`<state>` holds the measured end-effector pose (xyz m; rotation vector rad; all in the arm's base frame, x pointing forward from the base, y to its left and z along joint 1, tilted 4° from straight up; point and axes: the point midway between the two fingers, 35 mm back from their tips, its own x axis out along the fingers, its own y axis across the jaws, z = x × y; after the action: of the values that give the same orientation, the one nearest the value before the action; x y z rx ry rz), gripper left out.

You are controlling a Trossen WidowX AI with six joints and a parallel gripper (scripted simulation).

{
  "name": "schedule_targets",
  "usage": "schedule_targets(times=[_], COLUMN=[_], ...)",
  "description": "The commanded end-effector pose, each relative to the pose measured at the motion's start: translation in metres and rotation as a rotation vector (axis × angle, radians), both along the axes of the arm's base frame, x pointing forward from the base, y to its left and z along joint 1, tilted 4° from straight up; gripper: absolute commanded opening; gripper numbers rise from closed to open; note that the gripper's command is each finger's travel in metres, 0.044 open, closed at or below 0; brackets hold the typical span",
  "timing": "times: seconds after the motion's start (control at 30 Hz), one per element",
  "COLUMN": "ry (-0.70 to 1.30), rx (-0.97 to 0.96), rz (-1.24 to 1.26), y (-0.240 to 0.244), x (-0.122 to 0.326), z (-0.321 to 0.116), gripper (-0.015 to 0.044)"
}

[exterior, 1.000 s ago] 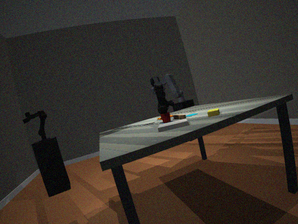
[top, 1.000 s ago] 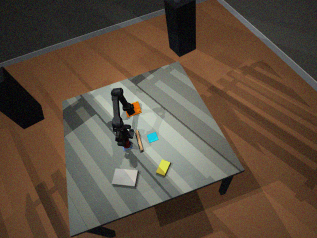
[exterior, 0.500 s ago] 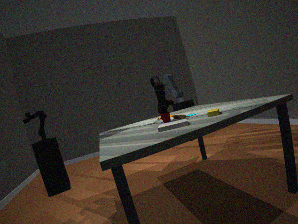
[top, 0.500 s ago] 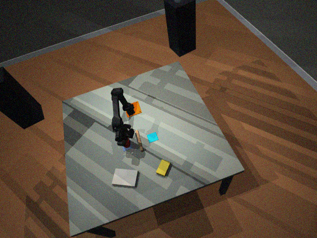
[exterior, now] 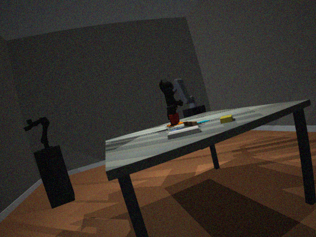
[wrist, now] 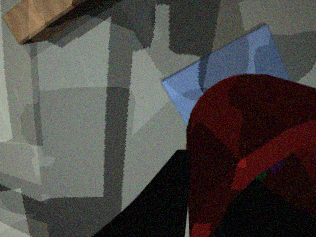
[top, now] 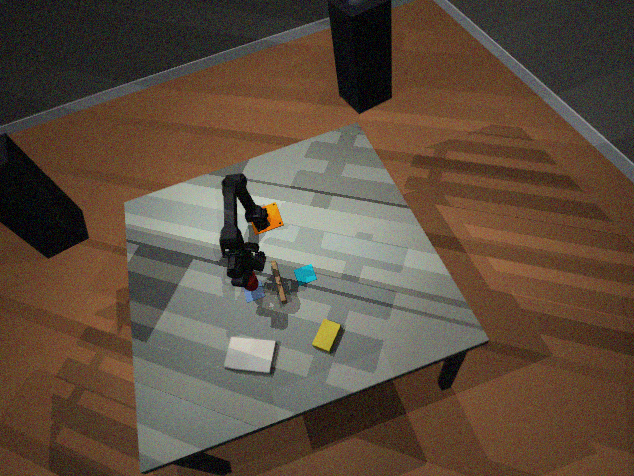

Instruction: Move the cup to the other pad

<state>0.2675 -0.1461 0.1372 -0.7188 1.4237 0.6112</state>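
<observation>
The gripper point(top: 244, 276) is closed on the red cup point(top: 251, 280), which hangs just above the blue pad point(top: 254, 293), near the middle of the bench point(top: 358, 245), toward its left edge.

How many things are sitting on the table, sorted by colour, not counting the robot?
Blue pad: 1
Cyan pad: 1
Yellow block: 1
White slab: 1
Wooden bar: 1
Total: 5
</observation>
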Motion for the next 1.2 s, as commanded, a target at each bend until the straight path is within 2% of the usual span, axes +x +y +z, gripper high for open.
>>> schedule_targets(times=[0.0, 0.7, 1.17], ry=[-0.004, -0.004, -0.005], rx=[-0.007, -0.002, -0.003], rz=[-0.003, 0.0, -0.002], y=[0.001, 0.003, 0.028], x=[-0.001, 0.0, 0.007], z=[0.01, 0.007, 0.007], gripper=[0.0, 0.0, 0.0])
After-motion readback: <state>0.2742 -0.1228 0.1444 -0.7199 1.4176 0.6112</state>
